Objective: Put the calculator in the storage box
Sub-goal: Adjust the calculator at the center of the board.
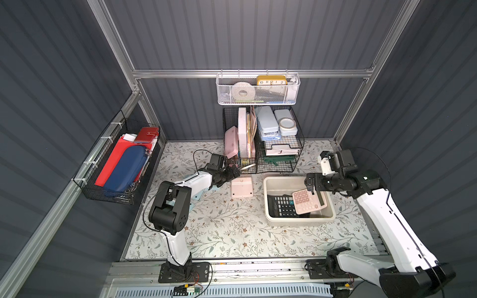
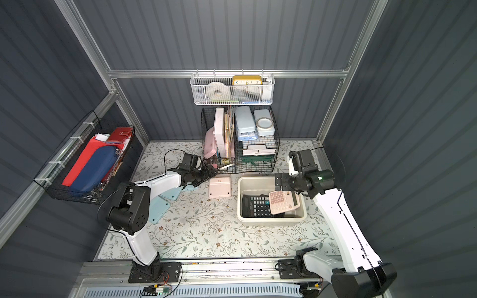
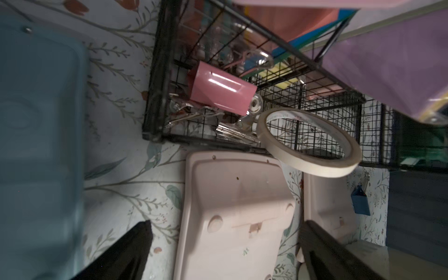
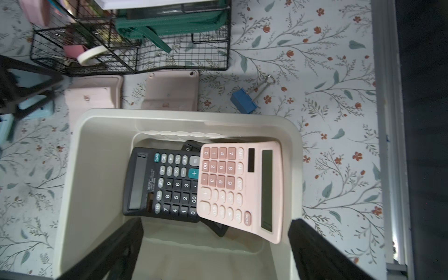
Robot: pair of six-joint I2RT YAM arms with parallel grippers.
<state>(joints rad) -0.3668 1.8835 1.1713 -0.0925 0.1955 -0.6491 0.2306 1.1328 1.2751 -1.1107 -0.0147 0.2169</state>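
Two calculators show in the storage box (image 4: 80, 169): a black calculator (image 4: 164, 181) lying flat and a pink calculator (image 4: 242, 189), keys up, tilted across it against the box wall. The right claw (image 4: 214, 232) hovers over them, spread wide and empty, so this placement looks done. Outside, on the floral bench (image 1: 232, 232) beside the black wire basket (image 1: 273, 165), a face-down pink calculator (image 1: 242, 186) lies below the left claw (image 3: 225, 230), also spread and empty; it probably goes next.
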